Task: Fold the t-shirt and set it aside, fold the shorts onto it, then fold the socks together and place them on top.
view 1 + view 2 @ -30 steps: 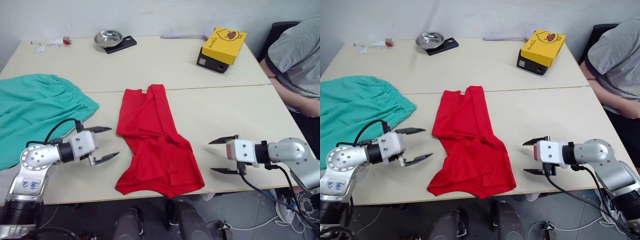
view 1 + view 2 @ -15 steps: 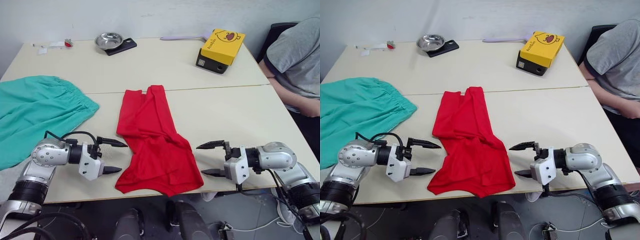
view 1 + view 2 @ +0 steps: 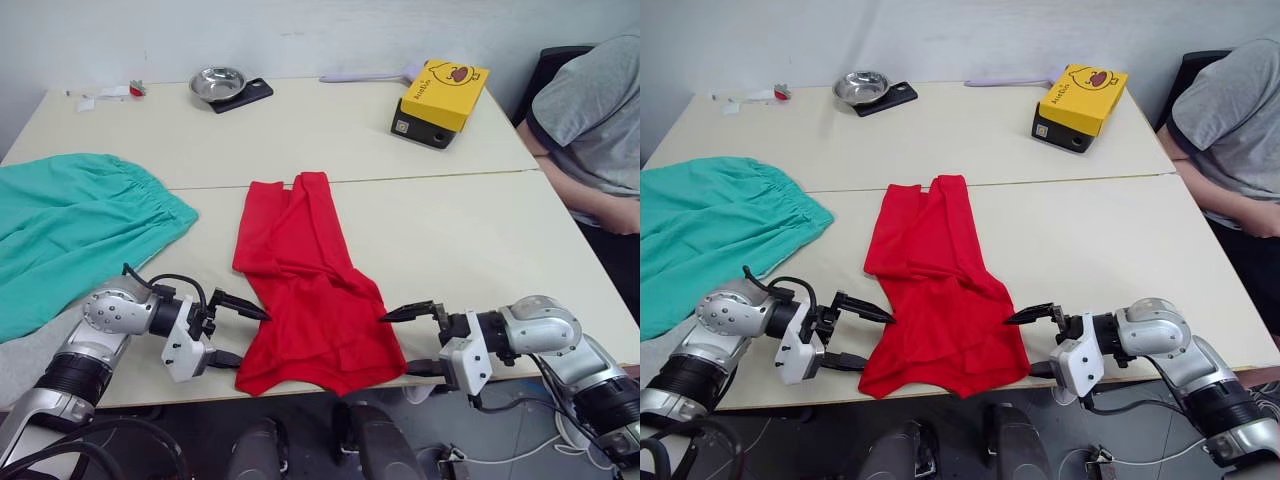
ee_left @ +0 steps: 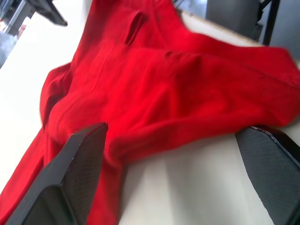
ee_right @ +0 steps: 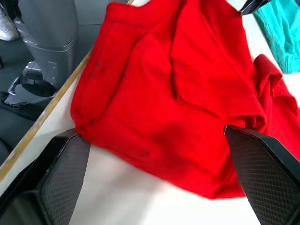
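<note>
Grippers are closing in on the t-shirt from both sides, nearer to it than half a second ago. The left gripper is reaching its spread fingers to the shirt's near left corner, the upper tip touching the red cloth and the lower one lying beside the hem. The right gripper, also spread wide, is arriving at the near right corner, with its upper tip touching the cloth's edge. Between them the t-shirt is lying rumpled and partly folded lengthwise on the table, unmoved. Well to the shirt's left the shorts are lying spread out, as before. Beyond the shirt's far right a yellow box is sitting, with a person further right.
</note>
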Robot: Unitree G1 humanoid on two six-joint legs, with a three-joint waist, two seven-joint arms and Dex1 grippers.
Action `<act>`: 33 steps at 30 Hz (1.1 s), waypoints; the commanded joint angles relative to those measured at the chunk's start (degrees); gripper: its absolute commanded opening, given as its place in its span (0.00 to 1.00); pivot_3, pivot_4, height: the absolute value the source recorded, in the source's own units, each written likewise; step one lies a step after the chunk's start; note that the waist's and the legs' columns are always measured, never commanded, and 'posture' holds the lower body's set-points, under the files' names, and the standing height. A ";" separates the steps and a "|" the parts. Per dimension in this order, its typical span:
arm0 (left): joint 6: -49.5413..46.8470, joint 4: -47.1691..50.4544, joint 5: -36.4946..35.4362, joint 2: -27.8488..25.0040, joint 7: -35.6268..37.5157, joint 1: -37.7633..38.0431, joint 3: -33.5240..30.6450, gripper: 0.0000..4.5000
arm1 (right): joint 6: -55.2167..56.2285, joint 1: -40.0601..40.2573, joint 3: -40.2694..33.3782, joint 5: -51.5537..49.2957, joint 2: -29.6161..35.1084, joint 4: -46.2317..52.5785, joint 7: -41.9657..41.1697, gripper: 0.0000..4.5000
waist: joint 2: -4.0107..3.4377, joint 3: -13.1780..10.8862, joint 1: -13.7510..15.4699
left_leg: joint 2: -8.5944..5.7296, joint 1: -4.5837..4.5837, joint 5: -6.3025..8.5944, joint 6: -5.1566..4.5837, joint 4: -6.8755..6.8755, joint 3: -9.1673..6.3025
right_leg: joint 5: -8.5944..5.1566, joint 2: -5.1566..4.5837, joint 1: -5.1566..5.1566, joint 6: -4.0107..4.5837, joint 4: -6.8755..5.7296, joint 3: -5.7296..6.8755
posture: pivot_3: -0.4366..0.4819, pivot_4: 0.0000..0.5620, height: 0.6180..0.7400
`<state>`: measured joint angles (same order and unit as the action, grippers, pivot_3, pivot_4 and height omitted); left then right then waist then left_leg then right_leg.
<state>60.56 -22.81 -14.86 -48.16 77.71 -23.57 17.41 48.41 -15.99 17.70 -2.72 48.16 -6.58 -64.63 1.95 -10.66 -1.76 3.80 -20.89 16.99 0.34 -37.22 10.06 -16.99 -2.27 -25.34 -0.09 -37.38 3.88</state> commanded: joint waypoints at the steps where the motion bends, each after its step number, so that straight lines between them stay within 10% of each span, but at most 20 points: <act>1: -0.13 1.03 2.95 0.57 1.06 1.80 3.21 1.00 | -0.64 0.25 3.15 2.62 -1.14 0.72 -0.84 0.91 | 0.00 0.00 -0.01 | 0.00 0.06 0.00 0.00 0.00 0.00 | 0.00 0.00 0.04 0.00 -0.02 -0.01 | 0.48 0.27 1.00; 13: -8.72 6.10 5.26 -0.85 -1.98 7.79 3.45 0.17 | -2.92 -0.14 4.33 2.06 -1.30 1.65 -0.52 0.00 | -0.05 0.01 0.14 | -0.01 0.75 0.20 -0.26 0.09 -0.05 | -0.19 -0.04 0.79 0.07 -0.04 -0.01 | 0.48 0.27 1.00; 16: -15.33 12.70 1.73 -3.02 -3.24 12.74 1.47 0.01 | -5.22 1.49 3.37 -0.63 0.65 5.10 -1.26 0.00 | -0.06 0.00 0.10 | 0.00 0.73 0.21 -0.26 0.12 -0.05 | -0.19 -0.04 0.76 0.07 -0.04 -0.01 | 0.48 0.27 1.00; 33: -50.01 40.10 -14.27 -16.22 -2.25 37.80 -10.44 0.01 | -31.50 14.60 1.72 -14.86 9.78 29.09 -6.52 0.00 | -0.03 -0.08 0.28 | -0.01 0.66 0.53 -0.19 0.12 -0.24 | -0.72 -0.01 0.71 -0.07 0.00 0.01 | 0.48 0.27 1.00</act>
<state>11.85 16.07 -27.90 -64.07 74.76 13.61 8.90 18.47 -1.72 20.97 -16.00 56.84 20.42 -70.35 1.92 -10.74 -1.48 3.79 -20.24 17.52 0.16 -37.10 9.83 -17.71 -2.28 -24.63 -0.15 -37.37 3.89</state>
